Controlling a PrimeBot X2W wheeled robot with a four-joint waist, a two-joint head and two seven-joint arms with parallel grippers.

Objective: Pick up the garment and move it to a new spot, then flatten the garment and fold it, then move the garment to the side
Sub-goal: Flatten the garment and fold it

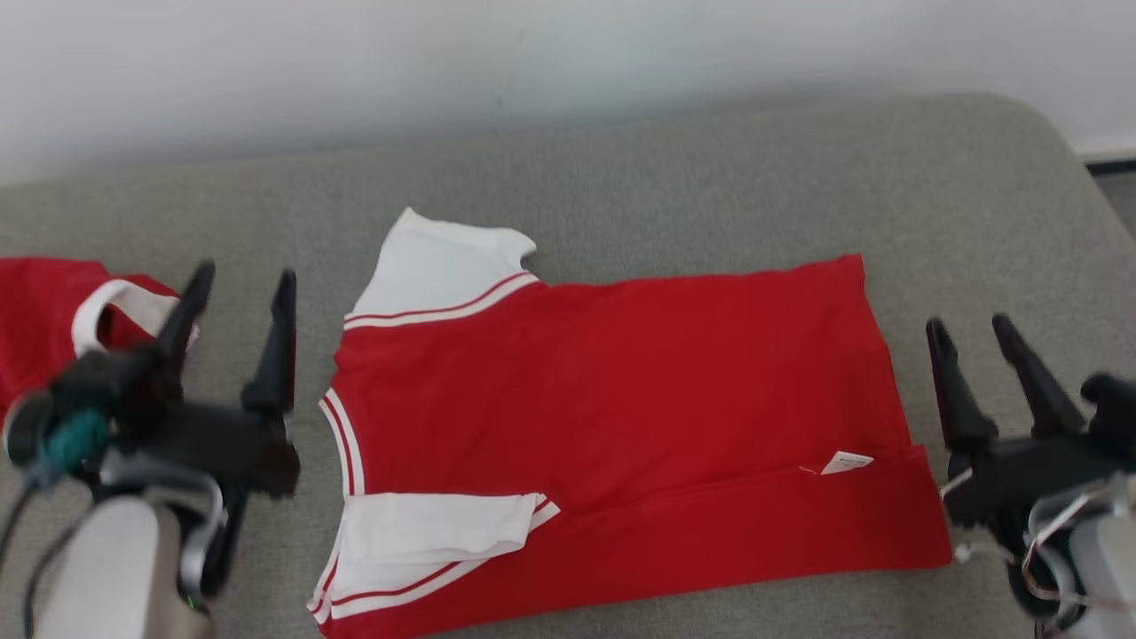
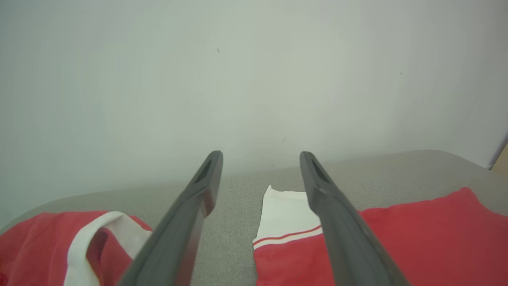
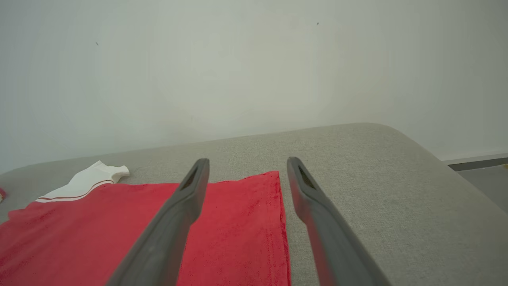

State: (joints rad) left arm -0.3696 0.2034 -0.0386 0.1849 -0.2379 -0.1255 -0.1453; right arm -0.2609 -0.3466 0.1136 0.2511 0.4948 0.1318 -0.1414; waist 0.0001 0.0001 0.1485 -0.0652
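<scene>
The left gripper (image 1: 246,271) sits at the lower left of the head view; its two dark fingers (image 1: 277,346) are spread wide, pointing up and away, with nothing between them; its pale forearm (image 1: 115,568) rises from the bottom edge; the right gripper (image 1: 967,322), at the lower right, likewise stands agape and empty.

Nothing is legible; the small white tag (image 1: 848,462) on the red garment (image 1: 621,399) is too blurred.

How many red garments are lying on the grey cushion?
2. One red shirt lies spread out in the middle. A second red garment lies bunched at the far left, partly behind the left gripper and cut by the picture's edge. Others may be out of view.
</scene>
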